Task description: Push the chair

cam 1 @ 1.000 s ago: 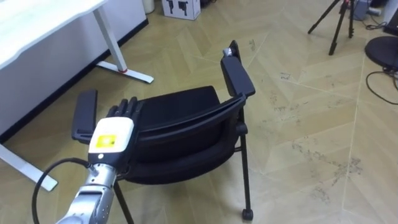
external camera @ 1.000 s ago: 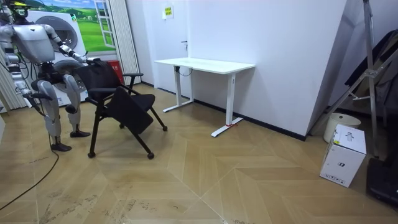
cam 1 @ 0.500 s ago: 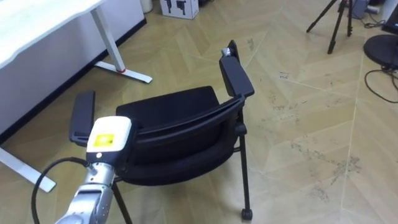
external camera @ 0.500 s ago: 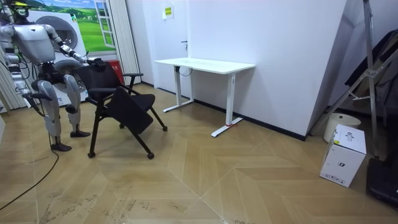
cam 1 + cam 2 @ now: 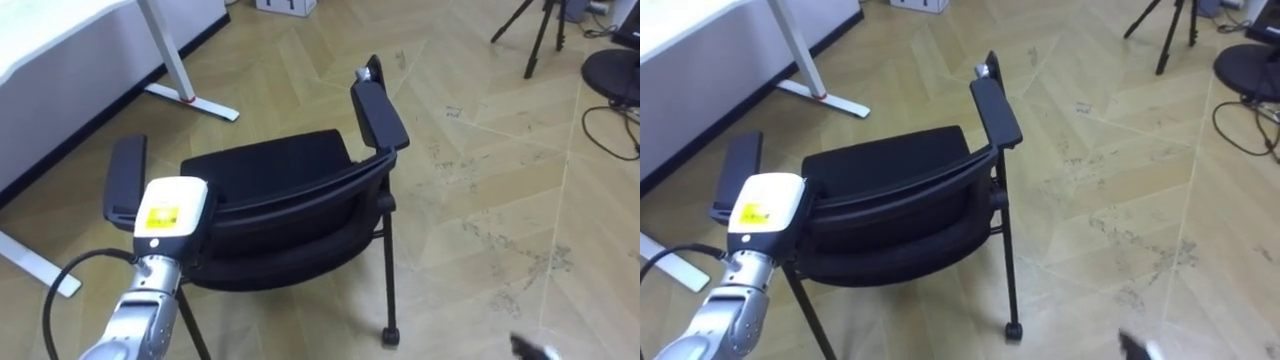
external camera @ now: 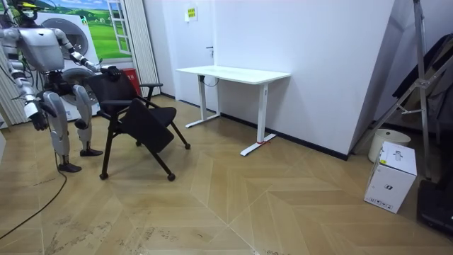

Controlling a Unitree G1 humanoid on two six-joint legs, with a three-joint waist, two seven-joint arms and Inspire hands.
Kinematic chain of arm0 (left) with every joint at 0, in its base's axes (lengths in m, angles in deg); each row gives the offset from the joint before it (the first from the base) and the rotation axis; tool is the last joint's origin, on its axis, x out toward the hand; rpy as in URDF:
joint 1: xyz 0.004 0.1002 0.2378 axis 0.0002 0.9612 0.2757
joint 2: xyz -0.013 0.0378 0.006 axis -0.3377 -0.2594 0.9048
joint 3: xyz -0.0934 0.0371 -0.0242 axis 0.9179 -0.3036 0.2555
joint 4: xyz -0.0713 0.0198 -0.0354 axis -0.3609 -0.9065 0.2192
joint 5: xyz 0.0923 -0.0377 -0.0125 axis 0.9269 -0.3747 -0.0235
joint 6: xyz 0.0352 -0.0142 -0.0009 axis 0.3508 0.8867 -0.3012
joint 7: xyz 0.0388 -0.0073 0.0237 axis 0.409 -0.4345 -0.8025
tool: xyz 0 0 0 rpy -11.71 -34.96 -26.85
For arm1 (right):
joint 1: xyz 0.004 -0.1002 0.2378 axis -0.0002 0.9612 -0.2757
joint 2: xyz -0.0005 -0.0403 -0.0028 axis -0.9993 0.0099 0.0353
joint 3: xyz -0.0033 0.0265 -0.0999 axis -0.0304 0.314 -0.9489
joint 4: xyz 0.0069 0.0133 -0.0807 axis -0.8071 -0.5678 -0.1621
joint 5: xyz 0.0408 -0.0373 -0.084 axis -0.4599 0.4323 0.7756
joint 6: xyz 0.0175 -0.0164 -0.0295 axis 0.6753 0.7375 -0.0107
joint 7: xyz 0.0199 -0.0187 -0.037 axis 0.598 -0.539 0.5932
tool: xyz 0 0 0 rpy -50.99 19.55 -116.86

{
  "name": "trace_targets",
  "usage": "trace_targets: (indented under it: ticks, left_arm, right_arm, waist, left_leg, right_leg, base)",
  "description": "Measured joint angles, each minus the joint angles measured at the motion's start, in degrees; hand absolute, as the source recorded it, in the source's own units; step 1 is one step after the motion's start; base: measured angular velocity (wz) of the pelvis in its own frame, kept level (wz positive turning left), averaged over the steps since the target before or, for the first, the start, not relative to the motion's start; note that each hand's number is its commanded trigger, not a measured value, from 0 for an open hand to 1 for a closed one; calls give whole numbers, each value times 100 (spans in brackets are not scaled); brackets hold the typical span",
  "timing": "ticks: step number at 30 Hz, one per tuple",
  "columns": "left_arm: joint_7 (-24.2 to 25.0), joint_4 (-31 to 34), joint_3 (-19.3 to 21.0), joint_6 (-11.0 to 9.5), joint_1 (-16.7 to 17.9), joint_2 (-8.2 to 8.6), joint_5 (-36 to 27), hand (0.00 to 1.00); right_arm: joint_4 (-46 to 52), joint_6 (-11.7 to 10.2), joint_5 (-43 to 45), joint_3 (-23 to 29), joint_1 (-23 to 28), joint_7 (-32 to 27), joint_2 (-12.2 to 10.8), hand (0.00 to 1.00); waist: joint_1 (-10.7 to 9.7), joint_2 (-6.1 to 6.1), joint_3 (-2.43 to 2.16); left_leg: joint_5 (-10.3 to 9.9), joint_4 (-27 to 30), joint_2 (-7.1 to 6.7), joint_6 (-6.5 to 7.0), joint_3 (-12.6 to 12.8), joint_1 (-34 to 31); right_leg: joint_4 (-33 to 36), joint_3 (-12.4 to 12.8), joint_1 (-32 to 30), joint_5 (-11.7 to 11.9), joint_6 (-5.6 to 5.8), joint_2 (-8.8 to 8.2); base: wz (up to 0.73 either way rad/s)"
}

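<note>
Left eye view: the left hand [image 5: 170, 205] rests against the top of the chair's [image 5: 270, 170] back, with the seat just beyond it. Whether it grips cannot be told.

Room view: the robot stands behind the chair. Its right hand [image 6: 33, 122] hangs beside its hip, well away from the chair, grip unreadable.

Right eye view: the same contact.

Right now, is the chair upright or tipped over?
Upright. The chair stands on its legs in the room view; its seat faces up in the eye views, left hand at its backrest.
</note>
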Motion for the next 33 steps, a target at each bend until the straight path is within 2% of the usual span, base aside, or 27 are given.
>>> trace_targets:
  ticks: [1,5,6,7,9,11,24,28,33]
  left_arm:
    - [4,23,-20,0,-20,-5,7,100]
    - [116,275,-6,15,37,-56,69,100]
    - [192,408,12,44,78,-71,108,100]
    - [267,538,-8,67,88,-127,113,100]
    - [359,676,-88,121,80,-200,107,100]
    - [524,806,-183,229,59,-210,124,100]
    - [898,1057,-194,287,44,-227,117,100]
    - [1023,1122,-196,227,8,-255,120,100]
    - [1088,1135,-245,153,-86,-274,126,100]
  right_arm:
    - [148,-72,228,-47,-79,-127,23,0]
    - [970,-134,1104,-85,-142,-436,32,0]
    - [1255,-135,1401,-91,-137,-508,40,0]
    - [1544,-120,1592,-174,-135,-599,84,0]
    - [1916,-119,1800,-444,-137,-689,245,0]
    - [2391,-118,2081,-643,-145,-740,363,0]
    - [3713,-77,2746,-1150,-187,-612,558,0]
    - [4208,-122,2901,-1256,-188,-603,706,0]
    - [4348,-171,3125,-1409,-188,-448,757,0]
  waist:
    - [25,-13,9]
    - [54,-92,50]
    - [100,-131,28]
    - [158,-114,-10]
    - [192,-195,2]
    - [293,-246,-16]
    - [379,-217,6]
    - [446,-249,27]
    - [516,-296,54]
  left_leg:
    - [0,-1,6,0,0,-5]
    - [0,-3,4,0,25,-19]
    - [0,-1,5,0,47,-50]
    - [0,5,8,0,59,-90]
    - [0,4,10,0,57,-97]
    - [0,6,8,0,58,-86]
    - [0,3,7,0,58,-132]
    - [0,1,9,0,47,-123]
    - [0,-5,6,0,1,-122]
  right_leg:
    - [41,-5,-30,0,0,7]
    - [32,-14,-42,0,0,5]
    - [38,-7,-87,0,0,5]
    - [57,-8,-128,0,0,5]
    - [66,-11,-125,1,-1,6]
    - [47,-17,-124,2,-2,4]
    - [52,-16,-132,1,-1,1]
    - [48,-21,-118,1,-1,1]
    - [45,-38,-110,1,-1,0]
  base:
    - [-4]
    - [0]
    - [-7]
    - [-7]
    - [-2]
    - [0]
    - [0]
    - [0]
    - [2]
